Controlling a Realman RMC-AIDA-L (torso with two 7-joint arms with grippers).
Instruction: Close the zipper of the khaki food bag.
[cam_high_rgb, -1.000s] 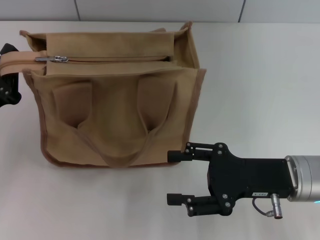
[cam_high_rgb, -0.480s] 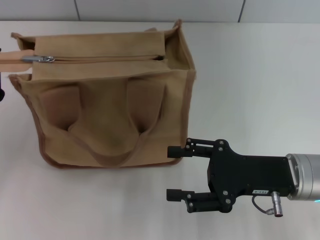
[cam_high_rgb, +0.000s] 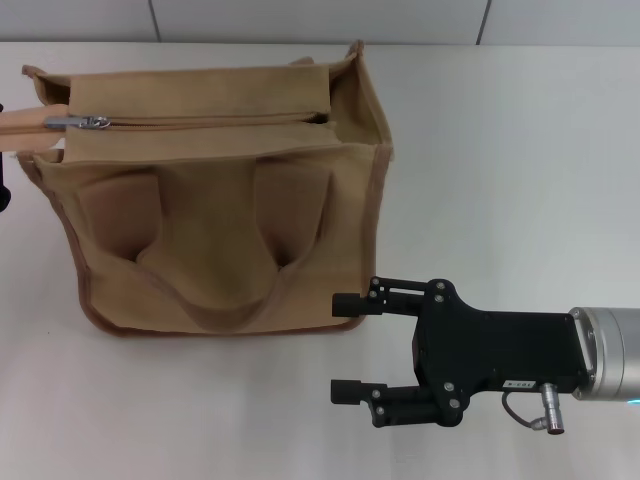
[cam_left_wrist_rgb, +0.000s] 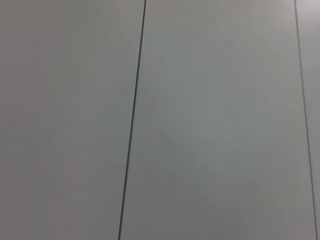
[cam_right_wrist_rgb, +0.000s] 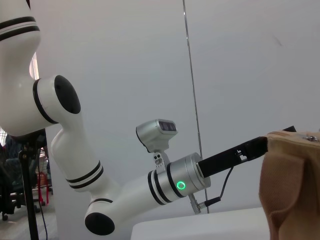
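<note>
The khaki food bag stands on the white table, its handles hanging down the near side. The zipper runs along the top panel, with the silver slider near its left end. My left gripper is at the bag's left end, shut on the tan end strap of the zipper. Only a dark sliver of it shows at the head view's left edge. My right gripper is open and empty, low over the table just in front of the bag's near right corner. The bag also shows in the right wrist view.
The white table stretches to the right of the bag. A grey panelled wall fills the left wrist view. My left arm reaches in low toward the bag.
The bag has slid left with its end strap, and the left gripper has gone almost out of the head view. The right gripper has risen slightly.
</note>
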